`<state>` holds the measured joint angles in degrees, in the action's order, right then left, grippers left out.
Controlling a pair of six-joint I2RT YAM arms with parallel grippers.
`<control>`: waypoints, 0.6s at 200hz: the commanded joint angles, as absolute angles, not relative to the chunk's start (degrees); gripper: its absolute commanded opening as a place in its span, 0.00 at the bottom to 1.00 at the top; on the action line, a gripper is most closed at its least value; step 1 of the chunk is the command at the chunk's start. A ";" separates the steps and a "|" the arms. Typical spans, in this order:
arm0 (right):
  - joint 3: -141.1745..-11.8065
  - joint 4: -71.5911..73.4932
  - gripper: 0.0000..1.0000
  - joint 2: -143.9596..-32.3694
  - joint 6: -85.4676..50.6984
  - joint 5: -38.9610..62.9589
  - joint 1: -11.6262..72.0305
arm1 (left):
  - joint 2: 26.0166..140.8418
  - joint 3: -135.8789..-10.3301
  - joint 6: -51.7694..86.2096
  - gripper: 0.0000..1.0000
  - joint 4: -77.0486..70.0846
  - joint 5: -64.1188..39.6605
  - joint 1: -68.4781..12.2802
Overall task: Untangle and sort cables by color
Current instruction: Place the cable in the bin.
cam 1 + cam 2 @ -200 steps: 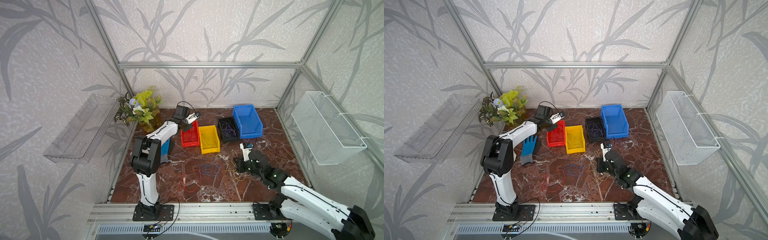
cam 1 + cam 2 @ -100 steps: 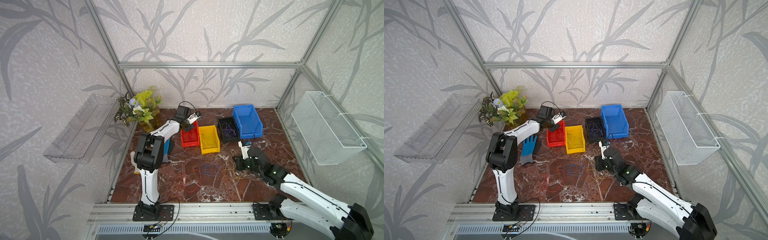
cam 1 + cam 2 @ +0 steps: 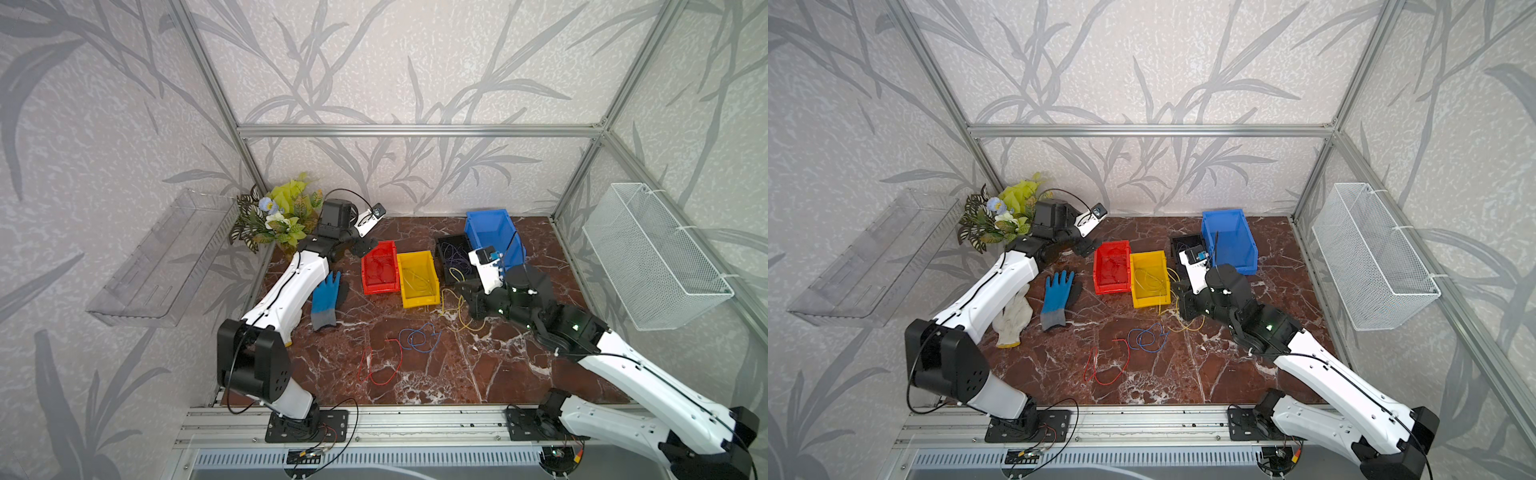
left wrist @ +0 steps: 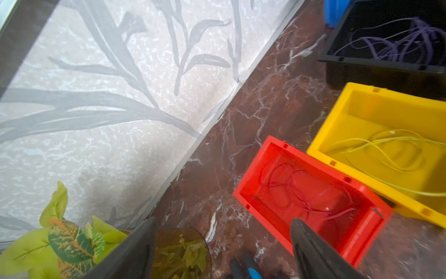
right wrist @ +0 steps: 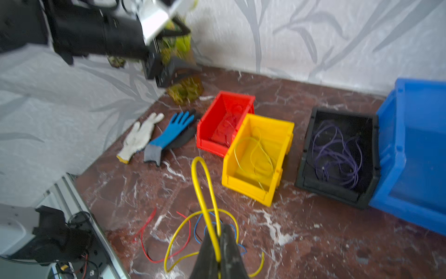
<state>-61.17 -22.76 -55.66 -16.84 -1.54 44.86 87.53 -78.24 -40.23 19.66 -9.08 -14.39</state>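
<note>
Red-brown marble worktop, walled by grey leaf-print panels in an aluminium frame. Near the far edge, cables lie sorted in the red bin, yellow bin and black bin. A red cable and a blue cable lie loose mid-worktop. The left gripper hangs spread wide by the red bin's far end — empty. The right gripper is pinched on a yellow cable — its loop rises before the yellow bin.

Marble tabletop: bins, gloves, loose cables.
</note>
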 commanded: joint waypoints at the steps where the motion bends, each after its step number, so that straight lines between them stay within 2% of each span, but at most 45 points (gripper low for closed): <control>1: -65.51 -15.47 0.00 -55.78 -13.18 -3.43 45.09 | 84.12 -73.60 -37.88 0.89 26.28 -16.93 -14.20; 25: -65.86 -3.49 0.00 -60.88 -11.82 -8.13 45.01 | 80.42 -69.26 -37.21 0.89 28.83 -20.70 -12.24; 53: -67.61 7.11 0.00 -72.13 -15.60 -10.47 44.74 | 77.00 -63.20 -38.59 0.90 29.93 -18.11 -9.22; 76: -70.64 10.88 0.00 -82.62 -20.01 -14.39 44.68 | 74.40 -59.46 -40.64 0.90 33.68 -17.58 -8.03; 120: -73.27 15.71 0.00 -97.19 -28.23 -22.31 42.69 | 70.14 -55.95 -46.91 0.88 47.28 -24.92 -7.92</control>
<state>-70.59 9.72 -93.80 -22.50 -16.08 44.16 73.01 -57.52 -43.03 38.02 -19.94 -7.88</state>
